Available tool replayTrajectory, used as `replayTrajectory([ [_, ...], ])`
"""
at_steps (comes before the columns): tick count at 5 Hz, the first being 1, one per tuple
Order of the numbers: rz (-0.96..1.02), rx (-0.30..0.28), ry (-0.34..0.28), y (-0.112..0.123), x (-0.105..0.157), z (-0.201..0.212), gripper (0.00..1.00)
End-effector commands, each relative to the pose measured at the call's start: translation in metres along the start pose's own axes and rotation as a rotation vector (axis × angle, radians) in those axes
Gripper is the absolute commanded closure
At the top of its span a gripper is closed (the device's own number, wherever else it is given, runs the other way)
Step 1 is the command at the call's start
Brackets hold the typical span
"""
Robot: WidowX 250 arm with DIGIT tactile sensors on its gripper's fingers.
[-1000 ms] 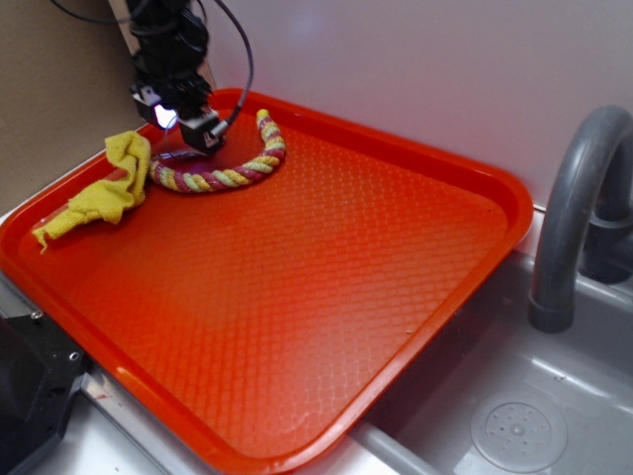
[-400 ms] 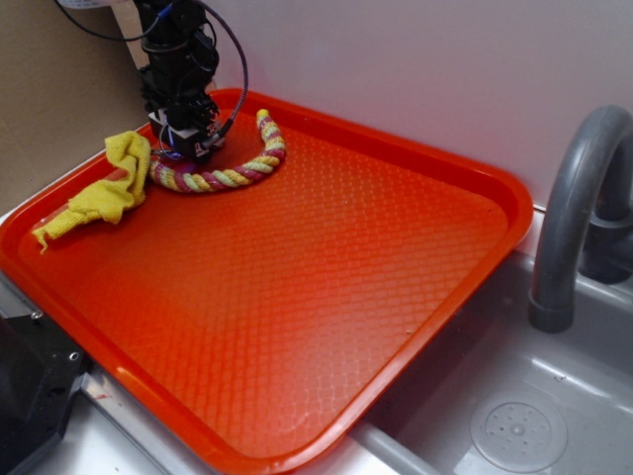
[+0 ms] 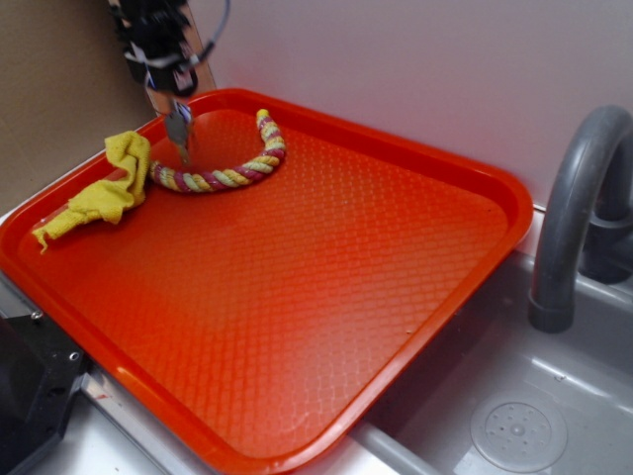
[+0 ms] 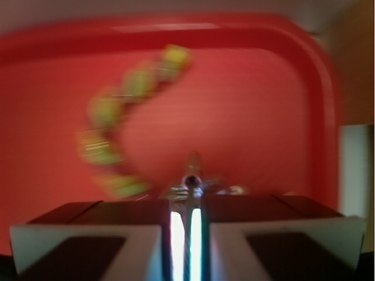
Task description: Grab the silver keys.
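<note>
Above the tray's [image 3: 415, 168] far left corner, the hand [image 3: 168, 91] pinches the silver keys [image 3: 179, 129], which dangle straight beneath it.

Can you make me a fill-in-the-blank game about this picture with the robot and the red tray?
1. The robot's hand is holding the silver ____.
2. The yellow and pink rope lies on a big ____ tray.
3. The little cloth beside the rope is ____.
4. The keys hang ____ the tray, not on it.

Missing words: keys; red; yellow; above
</note>
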State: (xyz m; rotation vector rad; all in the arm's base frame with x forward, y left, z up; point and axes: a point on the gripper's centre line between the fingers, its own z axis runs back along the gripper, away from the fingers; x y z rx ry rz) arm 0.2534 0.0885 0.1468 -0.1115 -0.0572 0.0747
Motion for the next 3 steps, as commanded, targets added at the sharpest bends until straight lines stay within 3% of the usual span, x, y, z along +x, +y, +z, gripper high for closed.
replayTrajectory([
  [1, -0.038, 0.026, -0.022, -0.082, -0.057, 0.114, 1.00],
  [2, -0.032, 0.074, -0.003, -0.108, -0.060, 0.145, 1.00],
  [3, -0.066, 0.080, -0.007, -0.116, -0.065, 0.140, 1.00],
])
